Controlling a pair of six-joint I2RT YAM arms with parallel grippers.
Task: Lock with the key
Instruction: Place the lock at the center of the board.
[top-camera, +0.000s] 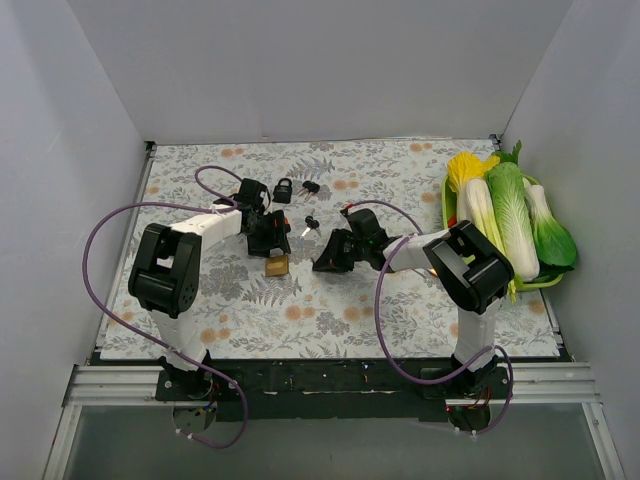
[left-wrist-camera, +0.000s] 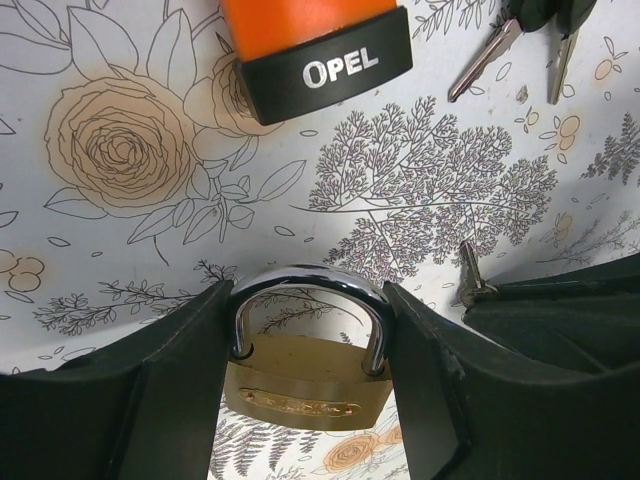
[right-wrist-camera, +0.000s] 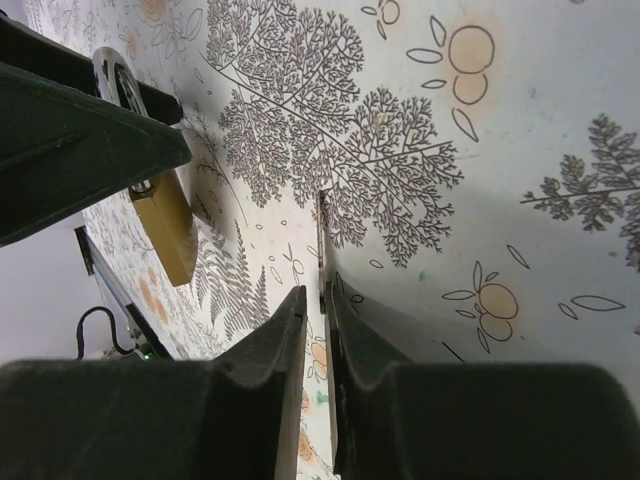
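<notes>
Your left gripper (left-wrist-camera: 305, 335) has its jaws clamped on the shackle (left-wrist-camera: 305, 275) of the brass padlock (left-wrist-camera: 305, 390), whose body seems to rest on the floral mat (left-wrist-camera: 120, 150). Your right gripper (right-wrist-camera: 318, 300) is almost closed by the key (right-wrist-camera: 322, 245) but not holding it, apart from the padlock.

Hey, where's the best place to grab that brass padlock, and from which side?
Across the steel shackle, from above, where the left gripper clamps it: the arch gives two parallel legs for the fingers, leaving the brass padlock body clear for the key by the right gripper.
</notes>
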